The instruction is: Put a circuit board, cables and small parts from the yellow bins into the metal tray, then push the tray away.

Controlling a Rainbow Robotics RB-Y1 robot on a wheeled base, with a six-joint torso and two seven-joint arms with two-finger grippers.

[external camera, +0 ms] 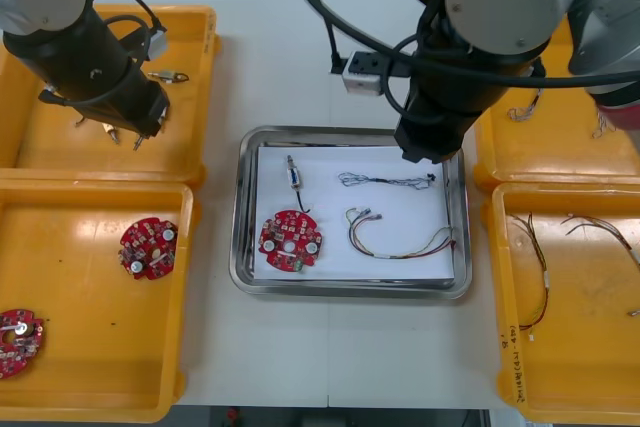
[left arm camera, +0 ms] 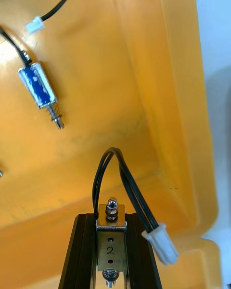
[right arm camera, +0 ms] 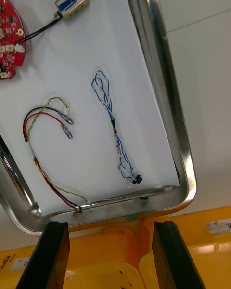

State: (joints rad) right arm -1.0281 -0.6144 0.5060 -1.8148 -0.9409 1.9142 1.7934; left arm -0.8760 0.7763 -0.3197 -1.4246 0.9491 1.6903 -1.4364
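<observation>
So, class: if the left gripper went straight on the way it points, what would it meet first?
Likely the yellow bin's floor, near its side wall. The left gripper, shut on a small metal part, points into it; depth is unclear.

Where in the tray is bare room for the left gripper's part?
Roomiest: the metal tray's white middle, bordered by the small metal part, circuit board, blue and white cable and red and yellow cable. Tight along the right rim under the right gripper. Left gripper: over the far left yellow bin.
</observation>
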